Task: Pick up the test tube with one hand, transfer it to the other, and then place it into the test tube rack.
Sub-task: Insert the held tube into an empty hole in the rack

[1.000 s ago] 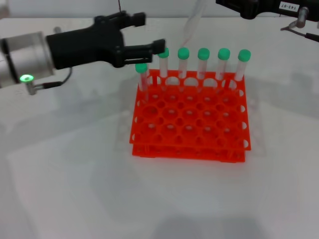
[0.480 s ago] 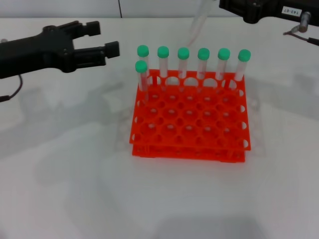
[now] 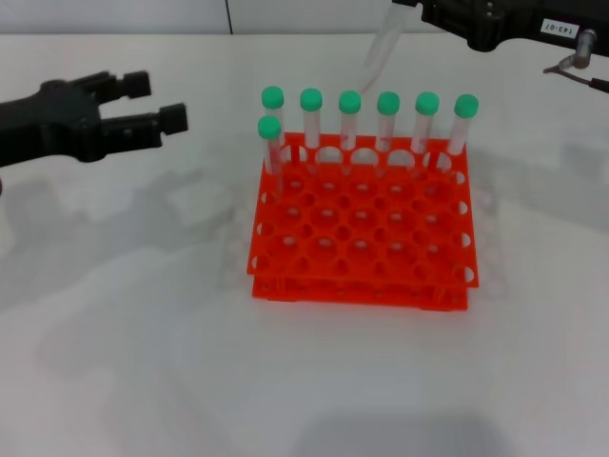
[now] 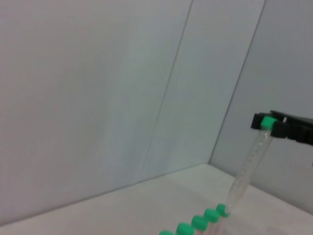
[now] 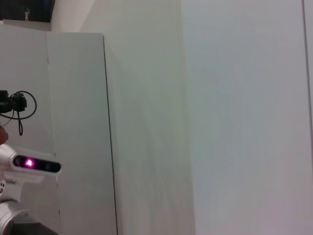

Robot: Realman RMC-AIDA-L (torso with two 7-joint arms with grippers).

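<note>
The left gripper [image 3: 152, 103] has drawn back leftward, well clear of the test tube rack [image 3: 362, 224], fingers spread and empty. The test tube [image 3: 381, 52] now hangs from the right gripper [image 3: 423, 11] beyond the rack's far edge, clamped at its cap, so the handover looks done and only the placing remains.

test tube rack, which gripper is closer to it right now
Hard to call. The left gripper, open and empty, sits off the test tube rack's left side; the right gripper hangs beyond its far edge, holding the test tube.
</note>
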